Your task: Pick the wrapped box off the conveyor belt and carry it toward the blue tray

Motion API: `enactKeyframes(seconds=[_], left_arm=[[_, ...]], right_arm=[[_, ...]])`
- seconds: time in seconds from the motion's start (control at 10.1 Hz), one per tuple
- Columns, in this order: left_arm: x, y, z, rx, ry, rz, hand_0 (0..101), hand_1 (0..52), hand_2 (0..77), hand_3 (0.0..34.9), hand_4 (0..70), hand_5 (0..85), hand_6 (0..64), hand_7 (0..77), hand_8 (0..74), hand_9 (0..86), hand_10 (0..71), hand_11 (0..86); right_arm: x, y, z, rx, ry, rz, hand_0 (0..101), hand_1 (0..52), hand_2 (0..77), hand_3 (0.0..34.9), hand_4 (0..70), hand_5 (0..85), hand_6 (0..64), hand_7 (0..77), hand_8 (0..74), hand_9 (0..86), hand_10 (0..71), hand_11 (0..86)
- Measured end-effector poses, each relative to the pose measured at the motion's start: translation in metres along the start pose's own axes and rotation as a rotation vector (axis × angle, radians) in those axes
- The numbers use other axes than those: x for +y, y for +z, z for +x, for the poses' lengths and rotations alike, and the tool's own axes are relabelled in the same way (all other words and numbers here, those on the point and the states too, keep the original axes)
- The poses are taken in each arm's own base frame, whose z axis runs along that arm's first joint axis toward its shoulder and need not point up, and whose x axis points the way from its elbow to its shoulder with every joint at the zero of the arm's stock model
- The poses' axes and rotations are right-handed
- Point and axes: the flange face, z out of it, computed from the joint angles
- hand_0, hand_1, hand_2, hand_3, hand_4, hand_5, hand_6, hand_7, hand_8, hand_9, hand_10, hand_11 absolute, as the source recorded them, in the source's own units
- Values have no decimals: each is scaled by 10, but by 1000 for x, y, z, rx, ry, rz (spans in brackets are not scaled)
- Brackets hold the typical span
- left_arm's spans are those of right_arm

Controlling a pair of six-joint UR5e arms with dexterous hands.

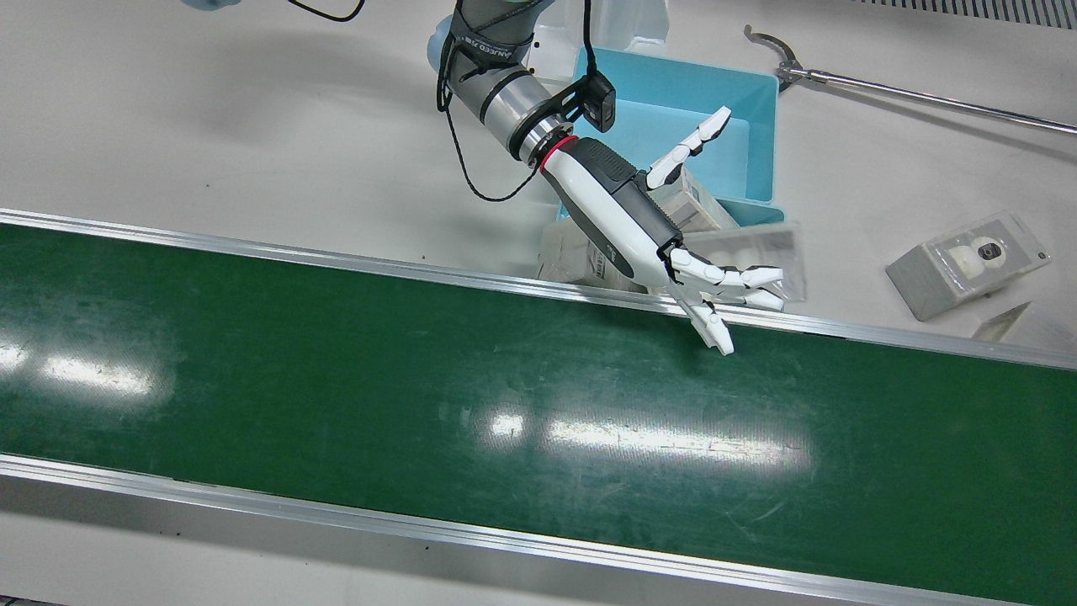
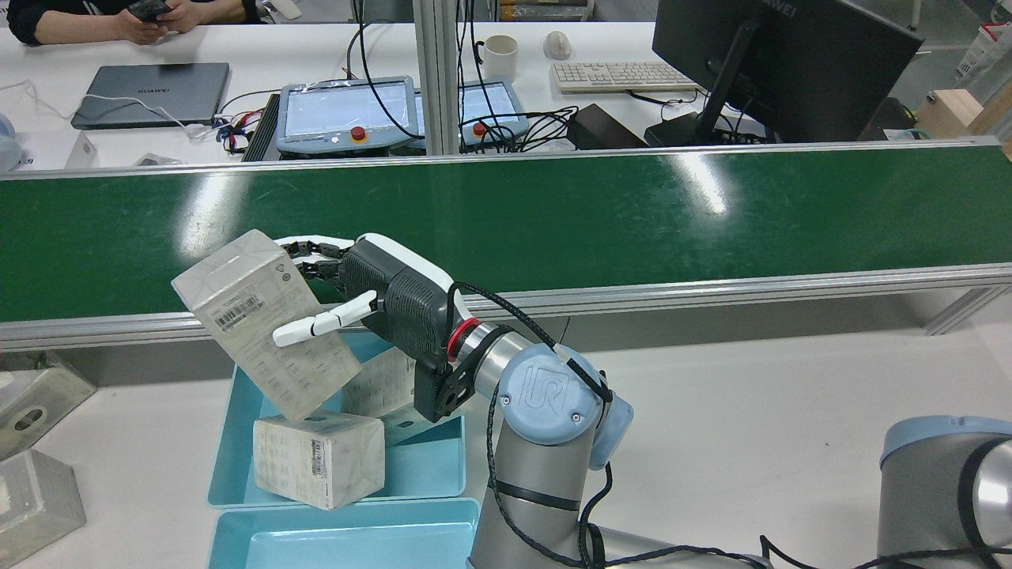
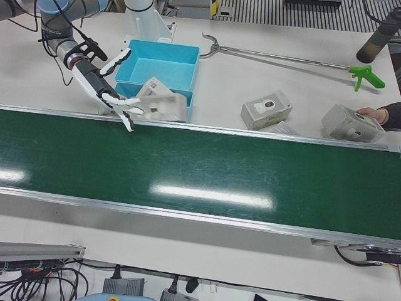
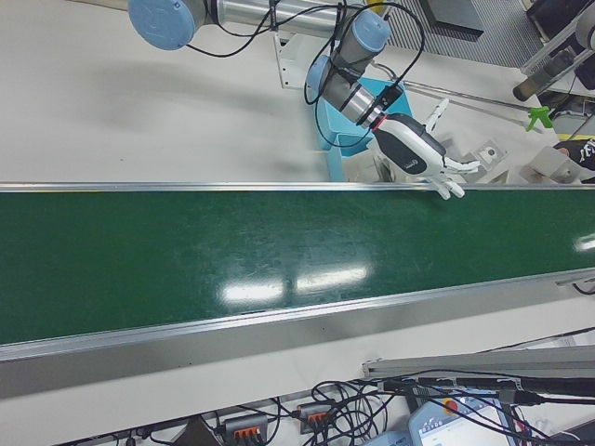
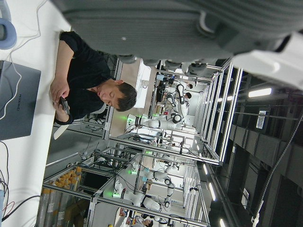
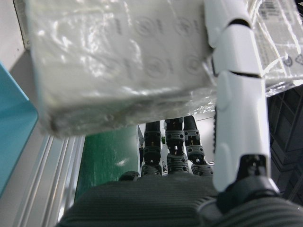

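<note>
The wrapped box (image 2: 261,316), white under clear film, stands tilted over the blue tray (image 2: 427,466) just behind the green conveyor belt (image 2: 553,205). My right hand (image 2: 379,296) reaches beside it with its thumb (image 6: 236,94) across the near face and its fingers (image 1: 724,282) straight and fanned, not curled round it. The box (image 3: 160,103) looks blurred in the left-front view while the right hand (image 3: 103,84) is sharp. The box's lower end meets another wrapped box (image 2: 316,458) lying in the tray. My left hand (image 5: 165,28) does not show in the rear view.
A second blue tray (image 2: 340,545) sits nearer the robot. Loose boxed items (image 1: 968,261) lie on the white table beside the tray, and more (image 2: 32,395) at the other side. A long grabber pole (image 1: 925,97) lies behind. A person's hand (image 3: 376,114) rests on one box.
</note>
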Motion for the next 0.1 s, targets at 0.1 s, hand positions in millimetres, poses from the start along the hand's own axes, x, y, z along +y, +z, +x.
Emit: enactKeyframes(seconds=[0.1], left_arm=[[0,0,0,0,0,0,0,0,5,0,0,11,5,0,5,0,0,5]], right_arm=[[1,0,-2,-3,1,-2,492,169,65,40,175,196,60,104,0,16,0,16]])
